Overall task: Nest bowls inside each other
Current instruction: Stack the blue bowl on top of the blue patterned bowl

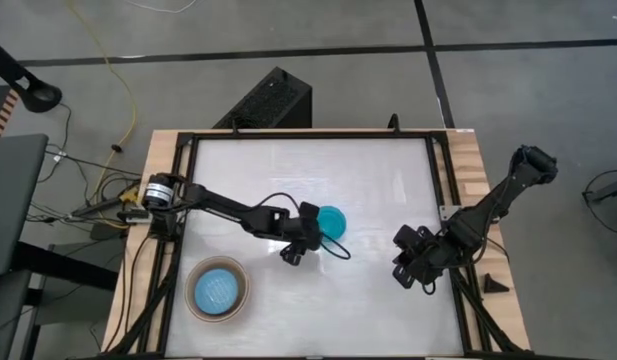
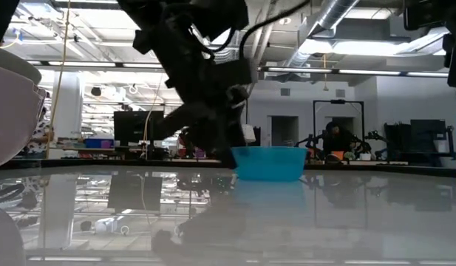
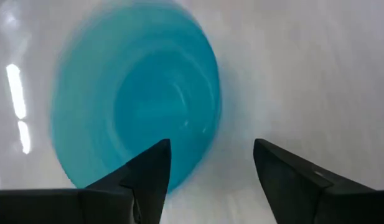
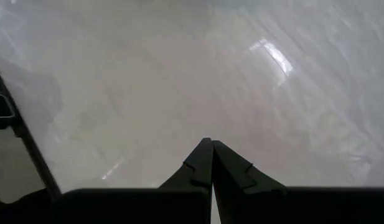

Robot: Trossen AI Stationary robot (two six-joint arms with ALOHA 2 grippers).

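The smallest, teal bowl (image 1: 332, 219) stands upright on its base near the middle of the white table; it shows in the low view (image 2: 268, 163) and in the left wrist view (image 3: 135, 93). My left gripper (image 1: 316, 236) is open and slants down at the bowl's left near side. In its wrist view (image 3: 211, 144) one finger stands over the bowl's rim and the other over bare table beside it. My right gripper (image 1: 408, 262) hangs shut above the table near the right edge, with nothing between its fingers (image 4: 211, 144).
A stack of nested bowls (image 1: 218, 290), light blue inside a beige one, stands near the table's front left corner. A pale curved wall (image 2: 13, 111) fills the low view's left edge. The black table frame (image 1: 443, 200) runs along the sides.
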